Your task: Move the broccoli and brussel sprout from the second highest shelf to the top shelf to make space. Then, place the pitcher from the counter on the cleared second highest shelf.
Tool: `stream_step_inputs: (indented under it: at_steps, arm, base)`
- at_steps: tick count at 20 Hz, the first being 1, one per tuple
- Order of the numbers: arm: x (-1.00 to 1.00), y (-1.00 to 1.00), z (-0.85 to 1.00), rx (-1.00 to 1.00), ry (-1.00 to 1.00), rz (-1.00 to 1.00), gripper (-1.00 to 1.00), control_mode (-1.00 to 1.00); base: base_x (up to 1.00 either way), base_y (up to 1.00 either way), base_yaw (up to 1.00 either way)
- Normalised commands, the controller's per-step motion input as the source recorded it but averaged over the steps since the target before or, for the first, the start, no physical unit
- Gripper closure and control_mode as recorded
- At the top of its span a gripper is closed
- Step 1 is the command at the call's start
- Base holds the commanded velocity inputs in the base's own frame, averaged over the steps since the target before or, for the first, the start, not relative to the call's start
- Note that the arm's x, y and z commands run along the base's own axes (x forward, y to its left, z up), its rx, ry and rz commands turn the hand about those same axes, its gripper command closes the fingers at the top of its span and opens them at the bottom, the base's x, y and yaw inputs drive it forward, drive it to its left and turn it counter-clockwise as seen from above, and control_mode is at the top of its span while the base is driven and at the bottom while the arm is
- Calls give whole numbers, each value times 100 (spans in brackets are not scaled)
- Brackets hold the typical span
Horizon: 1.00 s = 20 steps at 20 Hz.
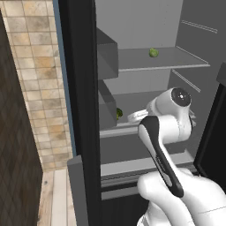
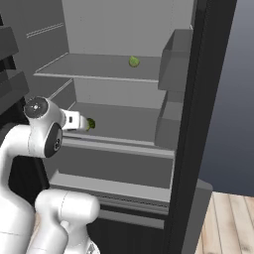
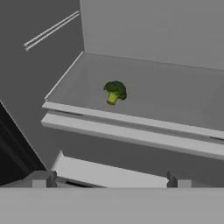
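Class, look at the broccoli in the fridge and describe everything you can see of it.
The broccoli is a small floret with a dark green, bumpy crown and a lighter yellow-green stalk. It lies tilted on the second highest shelf, near its pale front rim and toward the left wall in the hand view. Only the shelf touches it. The open end effector is short of it.

The broccoli (image 3: pixel 115 92) is dark green with a yellow-green stalk; the brussel sprout (image 1: pixel 153 53) is lighter green. Both shelves, the top shelf (image 1: pixel 176 62) and the second highest shelf (image 3: pixel 175 100), are plain grey.
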Motion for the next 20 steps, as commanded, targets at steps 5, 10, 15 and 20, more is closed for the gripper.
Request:
stream_step_inputs:
  at_steps: [5, 10, 15, 20]
  arm:
    - [32, 1, -53, 0, 1, 0, -100, -100]
    - [40, 11, -38, 0, 4, 0, -100, -100]
    - [51, 7, -16, 0, 3, 0, -100, -100]
    - [56, 11, -13, 0, 2, 0, -100, -100]
  base:
    - [0, 0, 0]
    - [0, 0, 0]
    - [0, 0, 0]
    - [0, 0, 0]
